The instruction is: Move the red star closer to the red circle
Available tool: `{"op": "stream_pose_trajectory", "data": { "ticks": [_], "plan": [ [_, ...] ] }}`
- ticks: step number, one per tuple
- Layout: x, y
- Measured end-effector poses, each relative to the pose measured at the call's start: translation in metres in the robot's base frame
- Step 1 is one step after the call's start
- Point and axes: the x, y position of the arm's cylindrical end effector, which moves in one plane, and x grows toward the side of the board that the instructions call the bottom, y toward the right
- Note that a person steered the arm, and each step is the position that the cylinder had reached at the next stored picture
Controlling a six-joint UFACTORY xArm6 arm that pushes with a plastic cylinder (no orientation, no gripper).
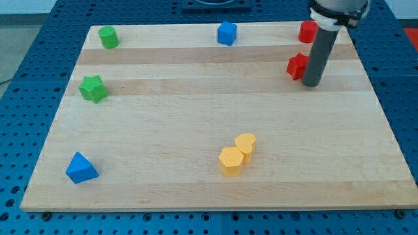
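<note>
My tip (312,84) rests on the wooden tabletop (196,130) near the view's top right, just beside the red star (297,66), which lies at the tip's left and looks to be touching the rod or nearly so. The arm ends in this plain dark rod and carries no hand, so nothing is grasped or clenched. The red circle (307,31) sits close above the red star, at the tabletop's top right corner, partly hidden by the rod's upper end. Along the top edge a blue cube (226,33) lies near the middle and a green cylinder (108,37) towards the view's left. Below the cylinder, at the left side, is a green star (93,88). A blue triangle (81,168) lies near the bottom left corner. Lower centre, a yellow hexagon (230,161) and a yellow heart (245,143) touch each other, the heart to the upper right.
</note>
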Motion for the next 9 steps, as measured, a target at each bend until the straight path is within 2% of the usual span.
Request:
{"op": "stream_pose_trajectory", "data": {
  "ticks": [1, 3, 5, 7, 8, 9],
  "plan": [
    [0.011, -0.023],
    [-0.052, -0.024],
    [-0.034, -0.008],
    [-0.083, 0.002],
    [-0.067, 0.002],
    [-0.024, -0.050]
  ]
}}
